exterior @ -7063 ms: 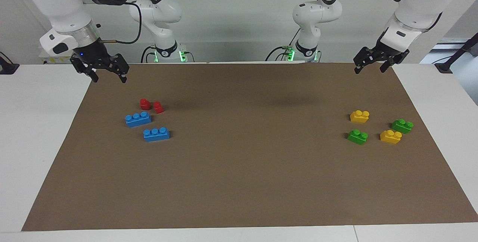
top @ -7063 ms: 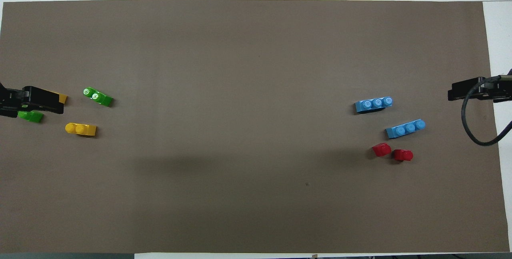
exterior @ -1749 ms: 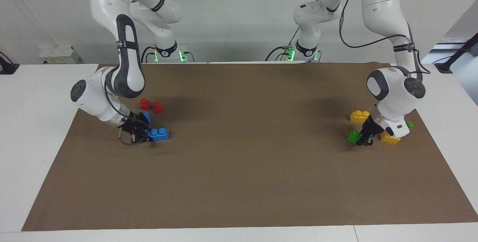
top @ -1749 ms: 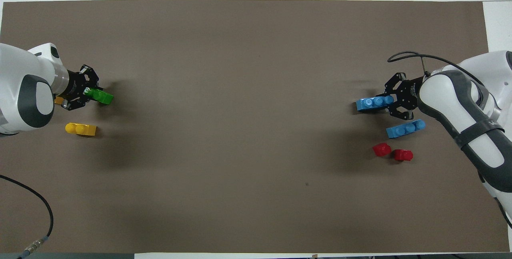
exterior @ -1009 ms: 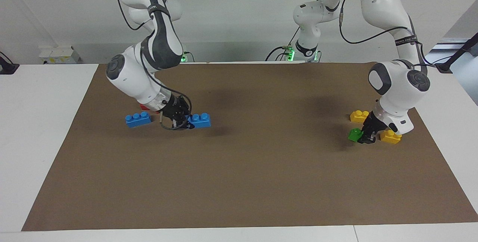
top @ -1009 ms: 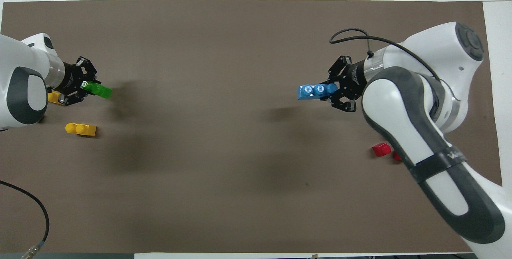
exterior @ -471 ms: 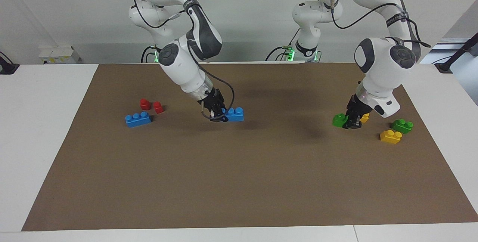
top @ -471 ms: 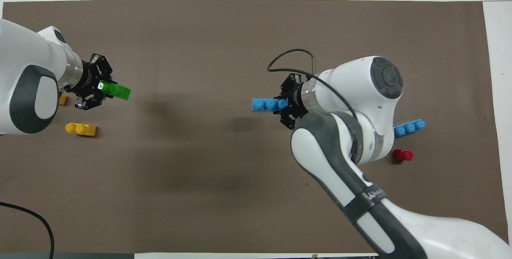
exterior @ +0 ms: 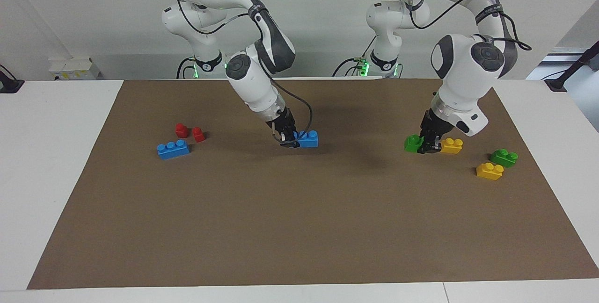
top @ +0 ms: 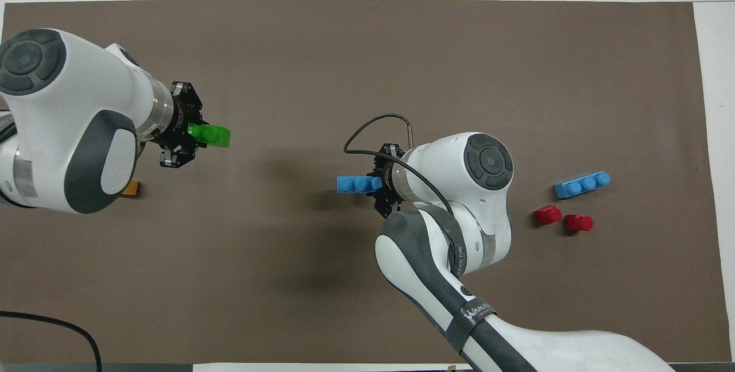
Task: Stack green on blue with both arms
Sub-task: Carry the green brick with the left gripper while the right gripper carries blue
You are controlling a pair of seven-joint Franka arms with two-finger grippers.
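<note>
Facing view: right gripper [exterior: 291,140] clamps a blue brick [exterior: 308,139] above the brown mat's [exterior: 299,228] middle; left gripper [exterior: 428,145] clamps a green brick [exterior: 412,143] above the mat, beside a yellow brick [exterior: 452,146].

White table [exterior: 51,162] covered by brown mat [exterior: 299,228]. On mat, right arm's end: one blue brick [exterior: 173,149], two small red pieces [exterior: 189,132] just nearer the robots. Left arm's end: two yellow bricks [exterior: 489,170], one green brick [exterior: 504,157] lying among them.
</note>
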